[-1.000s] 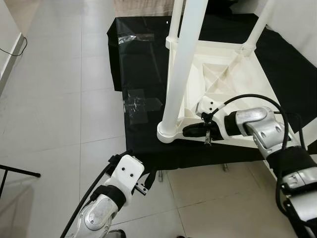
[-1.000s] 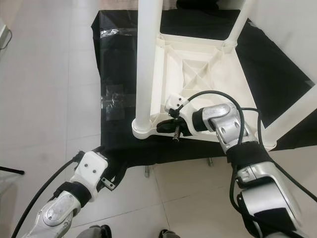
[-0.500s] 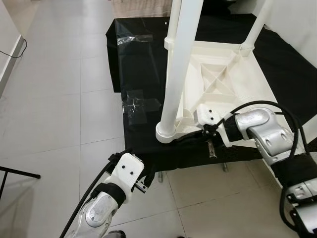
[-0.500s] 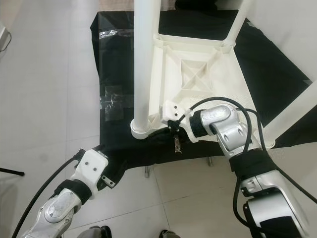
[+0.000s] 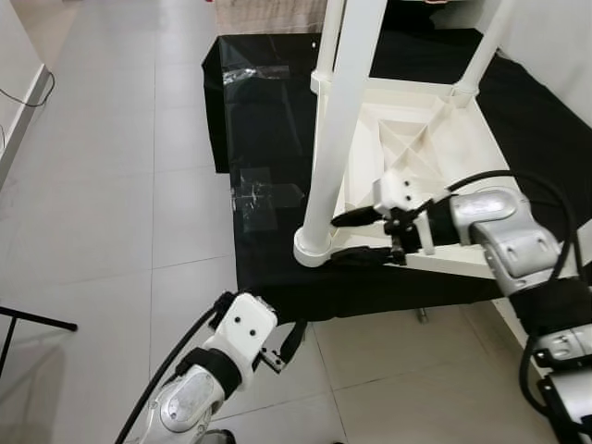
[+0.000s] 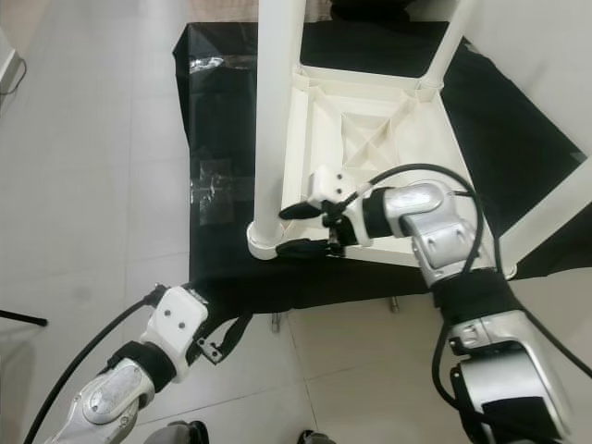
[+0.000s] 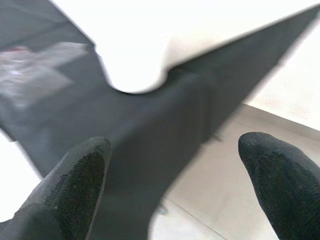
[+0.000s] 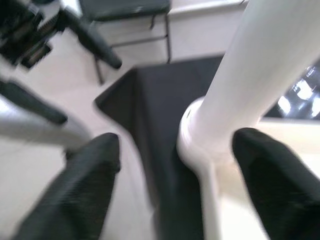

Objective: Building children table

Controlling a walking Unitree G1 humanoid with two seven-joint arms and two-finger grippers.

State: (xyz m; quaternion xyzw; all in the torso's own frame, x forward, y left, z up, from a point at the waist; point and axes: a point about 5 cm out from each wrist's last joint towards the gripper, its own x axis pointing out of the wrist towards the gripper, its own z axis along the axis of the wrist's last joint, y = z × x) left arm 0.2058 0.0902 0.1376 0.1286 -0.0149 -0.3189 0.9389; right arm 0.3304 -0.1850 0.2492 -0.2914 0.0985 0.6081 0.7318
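- From what I can see, the build is well along: the white children's table [image 5: 416, 148] lies upside down on the black-draped counter [image 5: 264, 120], and at least three white legs stand up from its corners.
- I judge the near leg [image 5: 342, 129] is the one in hand; its round foot collar sits at the corner closest to me, and I cannot tell whether it is fully seated.
- The fourth leg, at the near right corner, crosses the edge of the right eye view, so I won't call the assembly finished.
- My right end effector [image 6: 301, 229] is spread wide, empty, its two fingers just beside that leg's base, one above the collar and one below.
- My left end effector [image 5: 291, 340] hangs low in front of the counter's edge, fingers wide apart, holding nothing, well clear of the table.
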